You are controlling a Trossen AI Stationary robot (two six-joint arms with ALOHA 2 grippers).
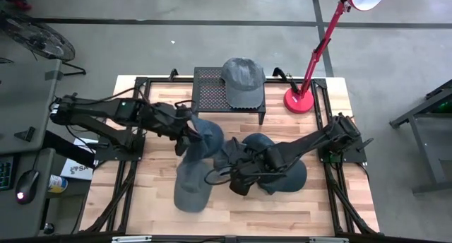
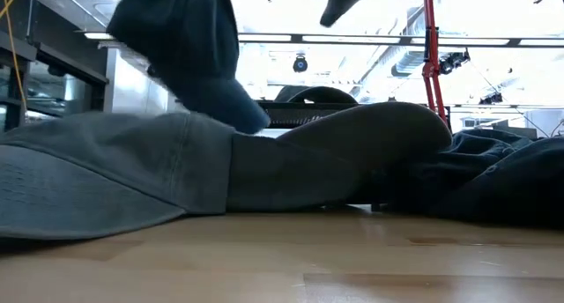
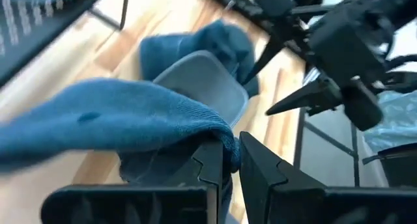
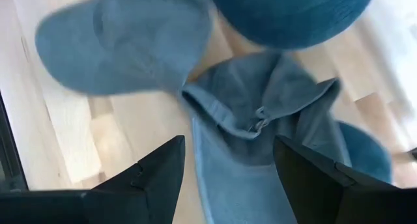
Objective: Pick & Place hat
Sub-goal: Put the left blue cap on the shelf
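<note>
My left gripper (image 1: 185,135) (image 3: 231,146) is shut on a dark blue cloth hat (image 1: 206,133) (image 3: 117,120), which hangs above the table's middle (image 2: 185,48). Under it a grey cap (image 1: 191,188) (image 2: 176,175) lies on the wood, brim toward the near edge. My right gripper (image 1: 236,179) (image 4: 228,159) stands open above a blue-grey cap (image 4: 254,120) whose back strap shows, and touches nothing. More dark blue hats (image 1: 282,165) lie heaped under the right arm. Another grey cap (image 1: 244,80) rests on the black mesh rack (image 1: 208,87). My left gripper pinches an edge of the blue hat's cloth (image 3: 221,136) between its two fingers, which slant downward from the table's left. The cloth bunches at the fingers; one layer or several, I cannot tell. The hat droops past the fingers, lifted clear of the table.
A red desk lamp (image 1: 304,98) stands at the far right corner beside the rack. Black frame rails (image 1: 134,172) run along the table's left and right sides. Bare wood (image 1: 282,211) shows along the near edge.
</note>
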